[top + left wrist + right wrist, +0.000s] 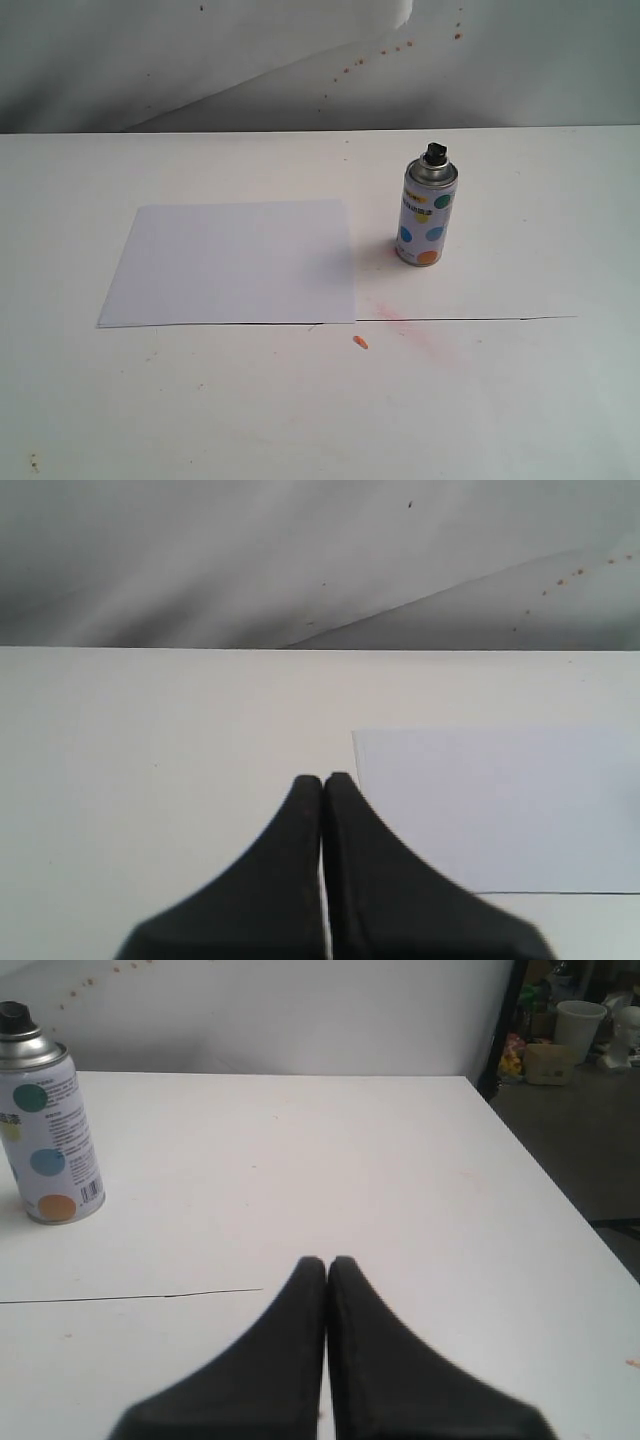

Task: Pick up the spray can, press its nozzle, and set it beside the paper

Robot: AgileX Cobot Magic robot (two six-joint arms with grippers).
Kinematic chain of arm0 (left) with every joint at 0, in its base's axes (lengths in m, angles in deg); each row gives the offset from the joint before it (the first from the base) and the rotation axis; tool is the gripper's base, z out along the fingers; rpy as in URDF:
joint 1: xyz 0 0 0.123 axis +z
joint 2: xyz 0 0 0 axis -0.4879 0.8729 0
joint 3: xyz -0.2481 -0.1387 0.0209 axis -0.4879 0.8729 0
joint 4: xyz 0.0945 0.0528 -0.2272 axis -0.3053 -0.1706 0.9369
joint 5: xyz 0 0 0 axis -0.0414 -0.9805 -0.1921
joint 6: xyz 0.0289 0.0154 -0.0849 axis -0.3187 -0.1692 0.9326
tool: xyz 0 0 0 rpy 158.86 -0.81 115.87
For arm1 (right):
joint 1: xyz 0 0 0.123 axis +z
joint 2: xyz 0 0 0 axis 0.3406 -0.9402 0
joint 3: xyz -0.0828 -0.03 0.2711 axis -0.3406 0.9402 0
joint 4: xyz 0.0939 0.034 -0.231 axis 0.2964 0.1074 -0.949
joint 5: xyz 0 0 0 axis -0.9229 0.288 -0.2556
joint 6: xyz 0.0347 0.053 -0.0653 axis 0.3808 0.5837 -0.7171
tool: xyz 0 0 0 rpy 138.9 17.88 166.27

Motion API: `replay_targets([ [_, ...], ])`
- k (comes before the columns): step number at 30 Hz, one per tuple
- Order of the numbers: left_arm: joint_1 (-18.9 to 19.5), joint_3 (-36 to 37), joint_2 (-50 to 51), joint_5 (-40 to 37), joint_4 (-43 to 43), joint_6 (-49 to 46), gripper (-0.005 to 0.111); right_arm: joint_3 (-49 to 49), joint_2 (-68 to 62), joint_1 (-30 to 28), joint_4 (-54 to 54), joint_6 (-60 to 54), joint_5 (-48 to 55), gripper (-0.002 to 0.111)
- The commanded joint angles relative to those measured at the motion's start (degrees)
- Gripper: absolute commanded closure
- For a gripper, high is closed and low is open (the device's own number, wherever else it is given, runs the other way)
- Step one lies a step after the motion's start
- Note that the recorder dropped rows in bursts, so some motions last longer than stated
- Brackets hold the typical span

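While the small round spray can (428,215) with its white label, coloured dots and silver top stands upright on the flat white bench (200,410), nothing holds it. Its little black plastic nozzle (435,153) sits on top of the silver dome, and nothing touches it. The plain white sheet of paper (230,263) lies flat on the bench, to the left of the spray can in the exterior view. The can is near the paper's far right corner, with a gap of bare bench between them. A thin dark line (470,319) runs across the bench along the paper's near edge and on past the can's side. A faint pink smear (395,313) sits on that line, and a tiny orange blob (361,343) lies just in front of it. The black left pincer (323,780) has its two fingers pressed together with nothing between them. It hangs over bare bench, well short of the paper. The black right pincer (327,1262) is pressed together too and pinches nothing. It hangs over the bench, well apart from the spray can, which stands off to one side of it. Behind the bench is a pale grey wall (500,60) with small orange specks on it.
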Motion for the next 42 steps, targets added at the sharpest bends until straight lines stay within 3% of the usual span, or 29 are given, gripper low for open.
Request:
replay_targets([
  [1, -3.4, 4.4, -2.8, 3.7, -3.1, 2.2, 0.107, 0.2, 0.3, -0.4, -0.3, 0.0, 0.0, 0.108],
  [14, -5.2, 13.8, -8.7, 4.6, -7.3, 7.0, 0.107, 0.2, 0.3, -0.4, -0.3, 0.0, 0.0, 0.108],
  [42, -5.2, 13.8, -9.9, 5.4, -8.6, 8.0, 0.107, 0.2, 0.3, -0.4, -0.3, 0.0, 0.0, 0.108],
])
